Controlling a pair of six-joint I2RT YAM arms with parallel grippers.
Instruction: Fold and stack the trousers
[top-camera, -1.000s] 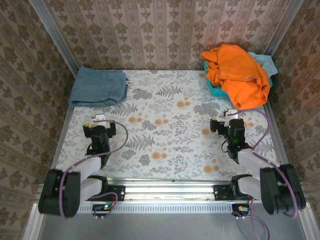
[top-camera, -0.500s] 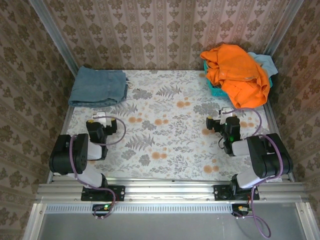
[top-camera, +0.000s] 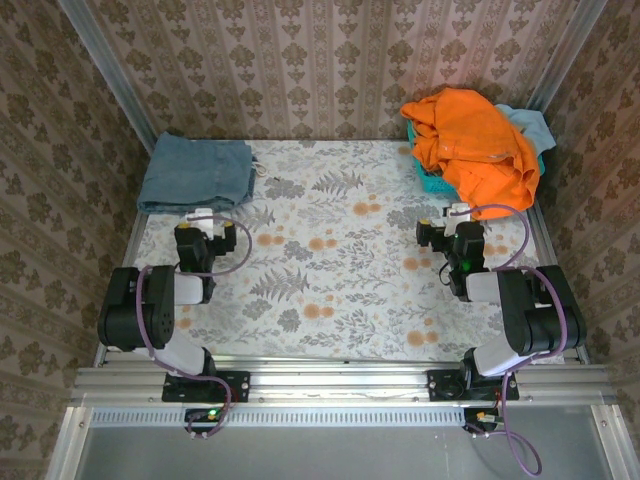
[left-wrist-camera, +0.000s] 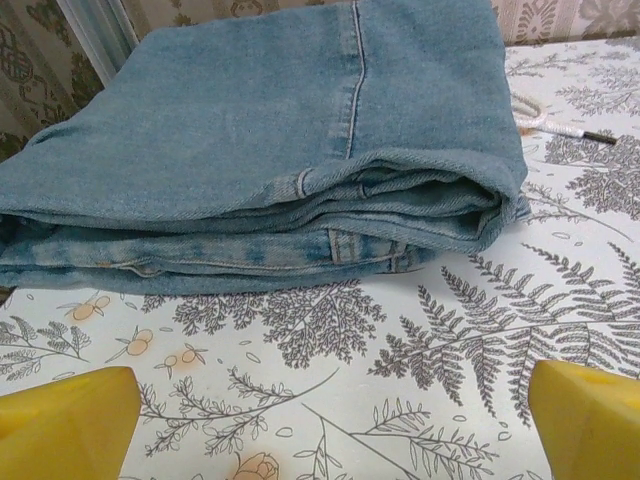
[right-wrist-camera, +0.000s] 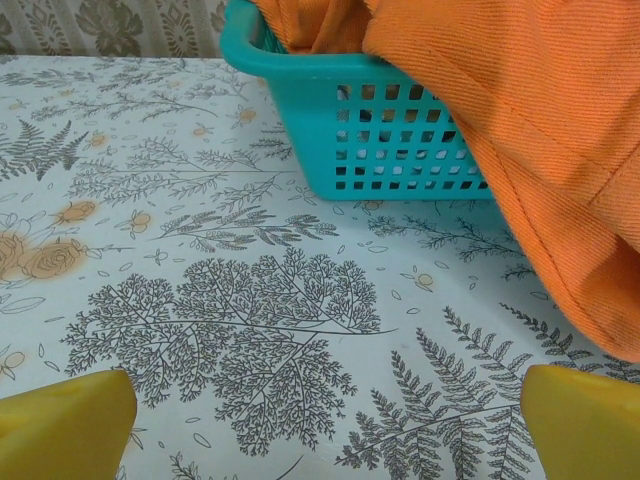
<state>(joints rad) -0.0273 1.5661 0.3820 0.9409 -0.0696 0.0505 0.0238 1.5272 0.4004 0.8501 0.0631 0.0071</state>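
Top external view: on the floral table (top-camera: 340, 290), folded trousers (top-camera: 195, 172) lie at the far-left corner. The denim looks thick, soft and probably heavy, best pinched along its layered near edge. The left gripper (left-wrist-camera: 325, 425) and right gripper (right-wrist-camera: 325, 425) are both spread wide and empty.

I see the table (top-camera: 330, 270) with its pale surface printed all over in grey ferns and small orange flowers. At its far left corner the trousers (top-camera: 196, 172) lie directly on the print, folded into a flat stack of denim layers. Their white drawstring (left-wrist-camera: 545, 122) trails out onto the table at the right side of the stack. At the far right corner a turquoise basket (right-wrist-camera: 400, 140) stands on the surface. From my right wrist view, an orange garment (right-wrist-camera: 520, 110) spills over the basket's side, down toward the print.
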